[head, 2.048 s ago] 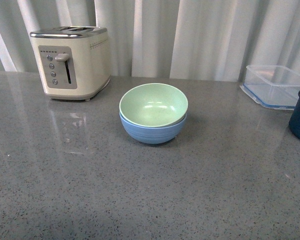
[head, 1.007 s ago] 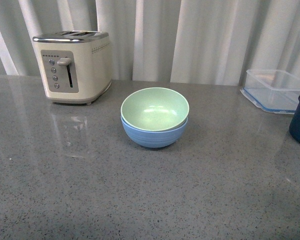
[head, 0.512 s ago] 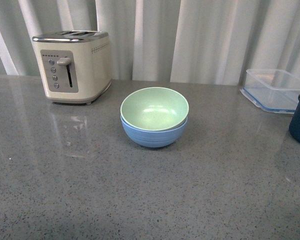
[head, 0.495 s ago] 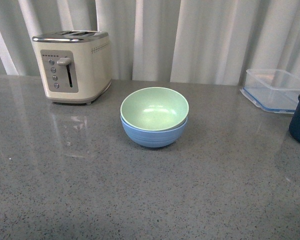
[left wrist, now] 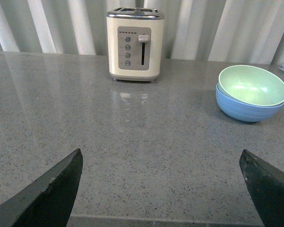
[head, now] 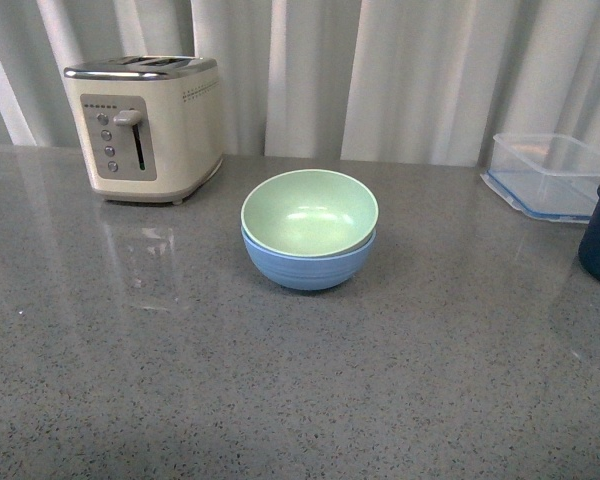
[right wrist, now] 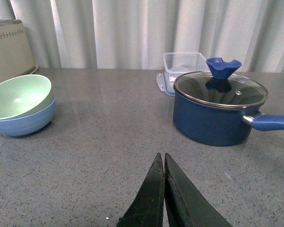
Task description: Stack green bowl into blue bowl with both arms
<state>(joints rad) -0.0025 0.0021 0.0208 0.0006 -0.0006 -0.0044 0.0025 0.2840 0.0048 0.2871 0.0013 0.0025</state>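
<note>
The pale green bowl [head: 309, 212] sits nested inside the light blue bowl [head: 308, 263] at the middle of the grey counter. Neither arm shows in the front view. In the left wrist view the stacked green bowl [left wrist: 252, 85] and blue bowl [left wrist: 246, 109] lie far ahead, and my left gripper [left wrist: 161, 158] is open, its fingers wide apart over bare counter. In the right wrist view the green bowl [right wrist: 19, 97] rests in the blue bowl [right wrist: 26, 121] off to one side, and my right gripper [right wrist: 162, 156] is shut with nothing in it.
A cream toaster [head: 147, 125] stands at the back left. A clear container [head: 545, 172] with a blue rim and a dark navy lidded pot [right wrist: 218, 112] stand at the right. White curtains hang behind the counter [head: 280, 400].
The bowls have stayed nested and still. The front view has shifted slightly, first down a little and then back up.
</note>
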